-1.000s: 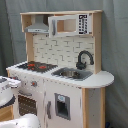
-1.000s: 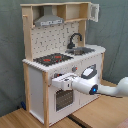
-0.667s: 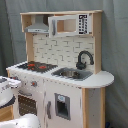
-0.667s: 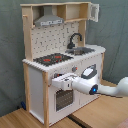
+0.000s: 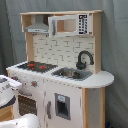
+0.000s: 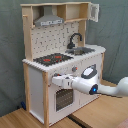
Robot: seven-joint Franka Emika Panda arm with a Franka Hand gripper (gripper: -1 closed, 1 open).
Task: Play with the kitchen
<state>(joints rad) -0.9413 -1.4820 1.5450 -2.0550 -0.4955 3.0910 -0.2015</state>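
Steel sink [image 5: 71,74] in the kitchen [image 6: 60,60] looks empty; the tool [image 6: 54,80] by the oven door [image 6: 63,98], grip unclear.

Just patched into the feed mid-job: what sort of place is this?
Probably a lab or test setup, not a home: a toy kitchen stands before a plain grey curtain on a wooden tabletop, with the robot arm reaching toward it.

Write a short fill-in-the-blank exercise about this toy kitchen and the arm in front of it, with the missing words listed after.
1. On the kitchen counter, the black tap stands behind the ____.
2. The hob has rings coloured ____.
3. The grey hood hangs directly above the ____.
4. In the second exterior view, the gripper is level with the top of the ____ door.

Missing words: sink; red; hob; oven
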